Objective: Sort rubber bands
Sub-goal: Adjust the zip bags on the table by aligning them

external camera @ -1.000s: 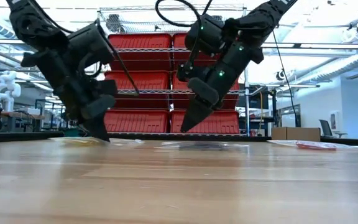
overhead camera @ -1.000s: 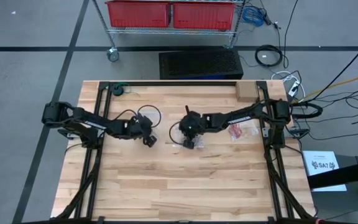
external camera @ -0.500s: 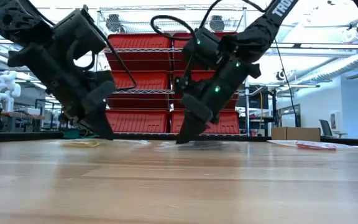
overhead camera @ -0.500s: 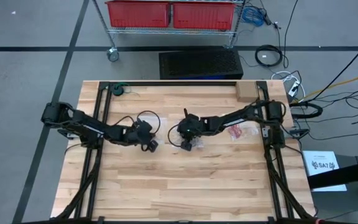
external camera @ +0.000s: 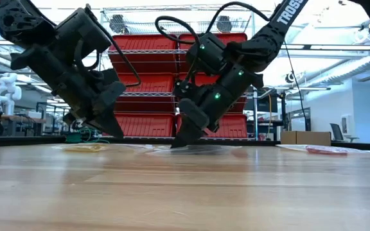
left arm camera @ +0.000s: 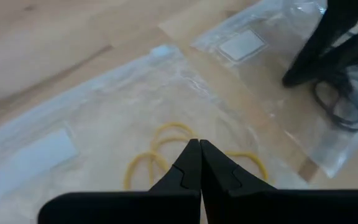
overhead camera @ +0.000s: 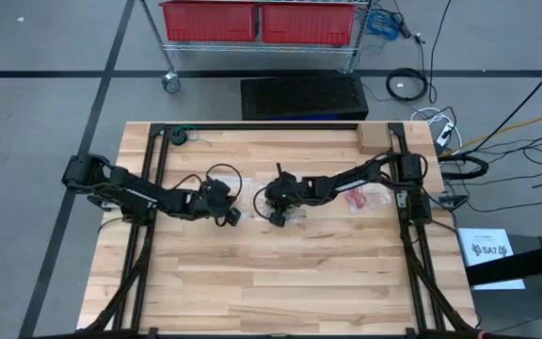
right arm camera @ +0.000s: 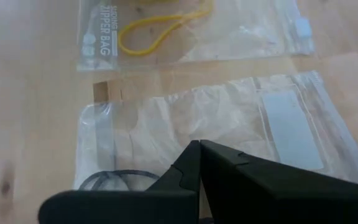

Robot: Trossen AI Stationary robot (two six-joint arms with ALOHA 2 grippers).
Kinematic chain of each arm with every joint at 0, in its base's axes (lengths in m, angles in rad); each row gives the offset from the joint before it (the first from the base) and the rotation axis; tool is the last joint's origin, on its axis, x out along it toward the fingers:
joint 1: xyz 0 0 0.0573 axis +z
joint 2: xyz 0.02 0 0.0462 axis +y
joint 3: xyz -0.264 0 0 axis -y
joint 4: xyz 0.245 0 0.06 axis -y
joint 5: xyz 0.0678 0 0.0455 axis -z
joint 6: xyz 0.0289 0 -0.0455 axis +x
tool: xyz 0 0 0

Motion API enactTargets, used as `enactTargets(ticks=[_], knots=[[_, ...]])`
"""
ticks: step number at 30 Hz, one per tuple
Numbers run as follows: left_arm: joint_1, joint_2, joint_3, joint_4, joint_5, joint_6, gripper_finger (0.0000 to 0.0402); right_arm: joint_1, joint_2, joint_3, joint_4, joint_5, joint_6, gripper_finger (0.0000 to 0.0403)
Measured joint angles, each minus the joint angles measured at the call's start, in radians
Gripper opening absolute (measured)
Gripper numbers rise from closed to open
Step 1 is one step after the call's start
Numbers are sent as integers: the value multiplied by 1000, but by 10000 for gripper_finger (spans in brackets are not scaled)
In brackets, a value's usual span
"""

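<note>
Two clear plastic bags lie flat side by side at the table's middle. One holds yellowish tan rubber bands [left arm camera: 166, 129], the other [right arm camera: 229, 124] holds black rubber bands [right arm camera: 107, 180]. My left gripper [left arm camera: 199, 152] is shut, its tips just over the bag with the tan bands; it shows low over the table in the low view [external camera: 121, 136]. My right gripper [right arm camera: 199, 149] is shut, its tips down on the bag with the black bands [left arm camera: 337, 109]. A third bag with red bands [overhead camera: 357, 200] lies farther right. My right gripper's shut fingertips [left arm camera: 288, 79] come down on the clear bag with the black bands, close beside the bands, slanting from above and from the table's right. The bag lies flat on the table. Whether the tips have hold of anything I cannot tell.
A small cardboard box [overhead camera: 373, 138] stands at the table's far right corner and a green object [overhead camera: 179, 137] at its far left. The two grippers are close together, a hand's width apart. The near half of the table [overhead camera: 280, 282] is bare wood.
My right gripper has gone down from above the table onto the bag with the black bands and has shifted toward the table's left. My left gripper has shifted a little toward the table's right, staying low over the bag with the tan bands.
</note>
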Motion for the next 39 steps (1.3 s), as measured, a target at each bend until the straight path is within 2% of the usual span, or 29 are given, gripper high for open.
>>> enactTargets(ticks=[4,8,12,15,18,22,26,29,34,39], knots=[[31,0,0,0,-1,34,0,4,-38,-4,-9,-3,-9,0],[56,0,1,2,-4,72,0,21,-135,-2,-71,9,-23,0],[66,0,1,-1,-4,96,0,41,-235,-2,-243,157,5,0],[66,0,1,-2,-4,109,0,44,-297,-16,-447,306,180,0],[71,0,1,15,-4,108,0,44,-364,-108,-620,318,393,0],[89,0,1,109,26,216,0,57,-505,-307,-642,356,694,0],[122,0,1,208,127,297,0,50,-644,-468,-652,503,1024,0],[154,0,1,242,178,316,0,20,-697,-554,-668,538,1167,0],[183,0,1,232,189,316,0,-31,-670,-651,-547,503,1160,0],[196,0,1,232,211,316,0,-16,-637,-669,-342,463,920,0]])
